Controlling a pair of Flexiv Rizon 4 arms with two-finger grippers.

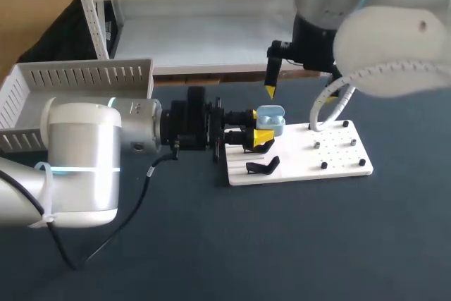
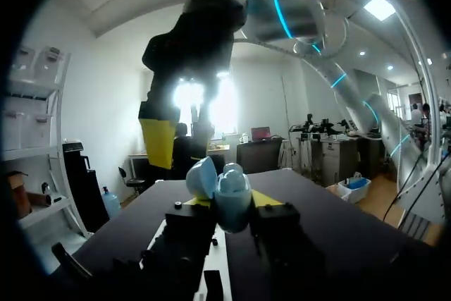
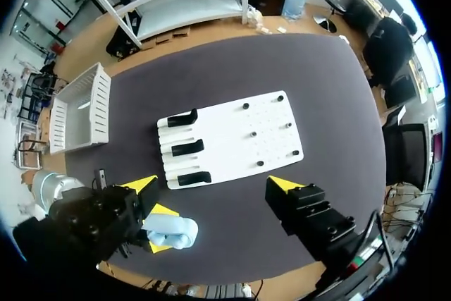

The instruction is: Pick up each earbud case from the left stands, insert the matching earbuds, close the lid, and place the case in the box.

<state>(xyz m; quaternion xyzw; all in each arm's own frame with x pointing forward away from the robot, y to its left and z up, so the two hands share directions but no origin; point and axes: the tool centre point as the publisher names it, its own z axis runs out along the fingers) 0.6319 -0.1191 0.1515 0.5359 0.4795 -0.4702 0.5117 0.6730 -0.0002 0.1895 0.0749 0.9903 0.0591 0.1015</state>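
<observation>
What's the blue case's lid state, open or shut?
Open. In the left wrist view the lid is hinged back off the case, which the left end effector holds between its fingers.

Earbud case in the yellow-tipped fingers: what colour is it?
Pale blue rounded earbud case; clearest in left wrist view.

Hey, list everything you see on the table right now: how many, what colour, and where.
earbud case: one, light blue, lid open, near the board's stand end, in the left gripper
board: one, white, mid-table
stands: three, black, empty, in a row along one end of the board
pegs: six, small and dark, on the board's other half
box: one, white, slatted walls, at the table's left rear
table: one, dark
left gripper: yellow tips, shut on the earbud case
right gripper: yellow tips, open, above the board
</observation>
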